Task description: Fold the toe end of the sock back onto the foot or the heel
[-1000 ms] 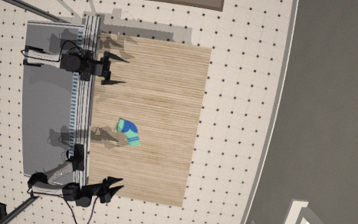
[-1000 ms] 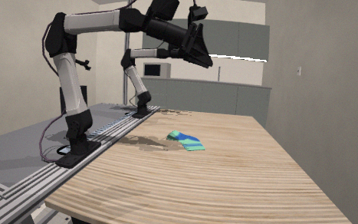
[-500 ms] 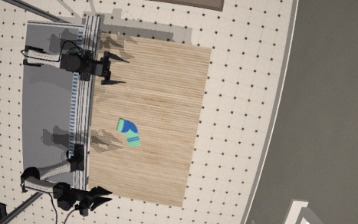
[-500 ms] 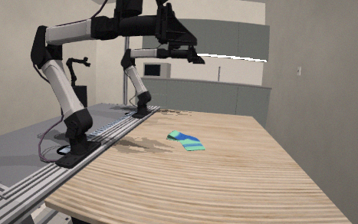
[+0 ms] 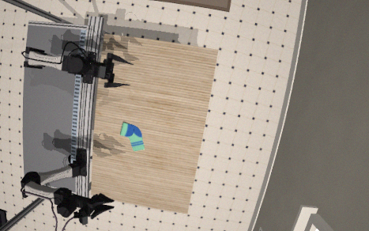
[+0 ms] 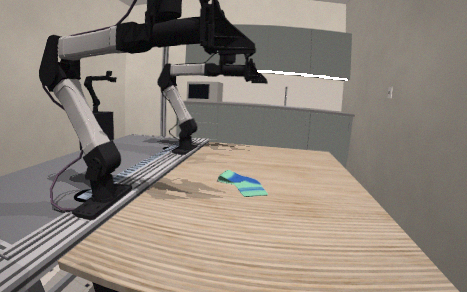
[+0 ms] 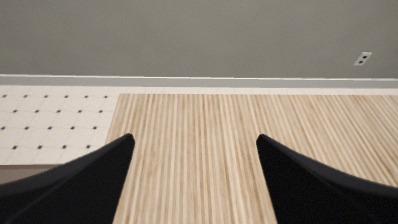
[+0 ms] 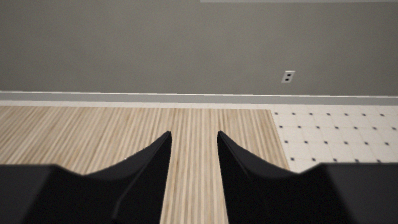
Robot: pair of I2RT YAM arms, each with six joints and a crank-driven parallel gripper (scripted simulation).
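Note:
The green and blue sock [image 5: 134,131] [image 6: 243,180] lies bent on the wooden table top. The striped cuff [image 5: 138,146] [image 6: 255,192] lies flat. The other end shows a green flap [image 5: 125,129] [image 6: 227,175] against the blue part, with a dark, slightly raised edge in the exterior view. It looks doubled over, though the layers are hard to tell apart. My left gripper [image 5: 131,73] [image 7: 195,136] is wide open and empty, high and away from the sock. My right gripper [image 5: 113,203] [image 8: 194,134] is partly open and empty, raised well clear of the sock.
The wooden table top [image 5: 169,91] [image 6: 294,240] [image 7: 195,115] [image 8: 195,120] carries the sock. A metal rail [image 5: 87,107] with the arm bases runs along one side. Arm shadows fall near the sock. A brown surface [image 5: 201,4] stands beyond one table end.

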